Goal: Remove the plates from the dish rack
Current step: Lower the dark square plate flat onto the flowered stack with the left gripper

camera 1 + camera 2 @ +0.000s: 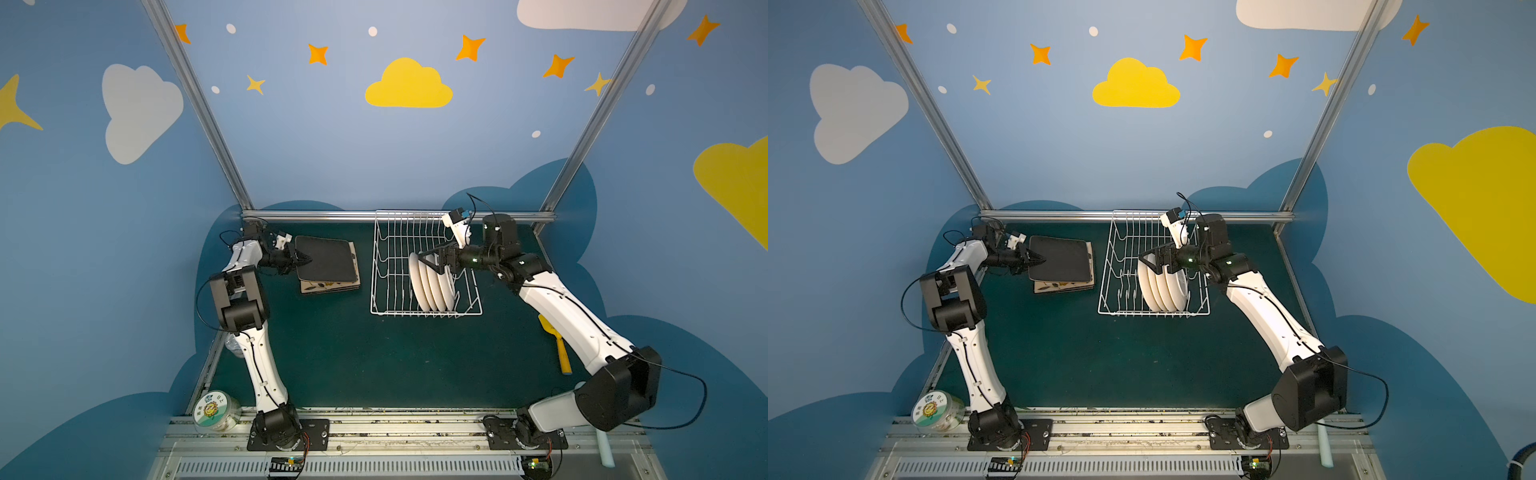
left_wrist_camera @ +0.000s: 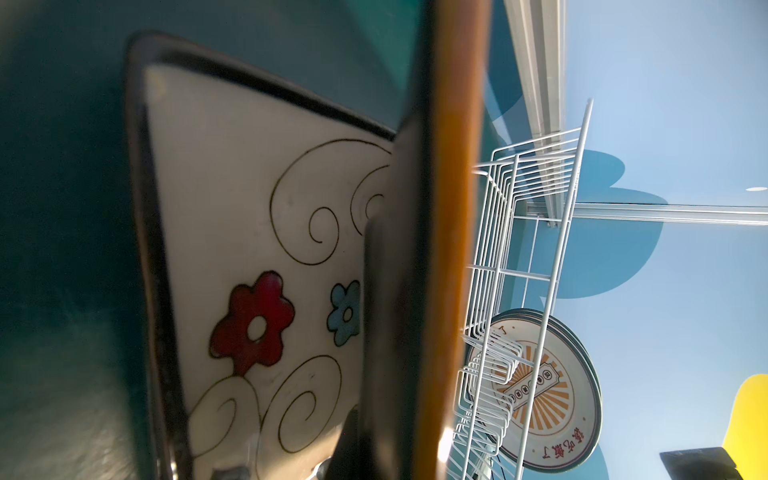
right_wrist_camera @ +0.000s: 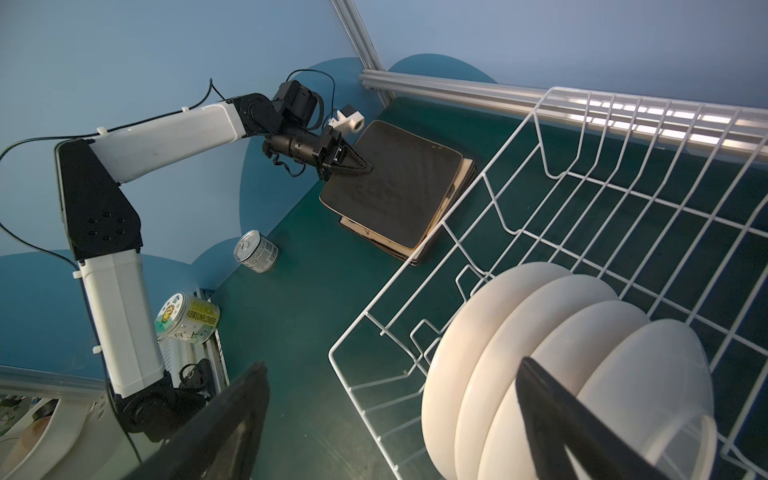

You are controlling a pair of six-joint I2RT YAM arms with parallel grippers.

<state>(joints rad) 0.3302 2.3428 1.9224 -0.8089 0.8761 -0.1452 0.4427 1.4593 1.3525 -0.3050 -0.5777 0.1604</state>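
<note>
Several round cream-white plates (image 1: 432,286) (image 1: 1163,286) (image 3: 519,353) stand on edge in the white wire dish rack (image 1: 386,266) (image 1: 1117,266) (image 3: 582,187). My right gripper (image 1: 432,261) (image 1: 1156,261) (image 3: 395,415) hovers open just over their upper rims, holding nothing. To the rack's left, my left gripper (image 1: 305,261) (image 1: 1040,261) is shut on a square plate (image 1: 328,259) (image 3: 395,187), black back up. That plate lies over a stack of square plates (image 1: 332,286). In the left wrist view the held plate (image 2: 449,208) is edge-on above a flowered cream face (image 2: 249,249).
A sunflower-label tub (image 1: 216,411) (image 3: 189,318) sits at the front left corner and a small can (image 3: 256,251) lies by the left arm. A yellow spatula (image 1: 559,345) lies under the right arm, a pale blue one (image 1: 604,449) at the front right. A metal rail (image 1: 395,215) bounds the back.
</note>
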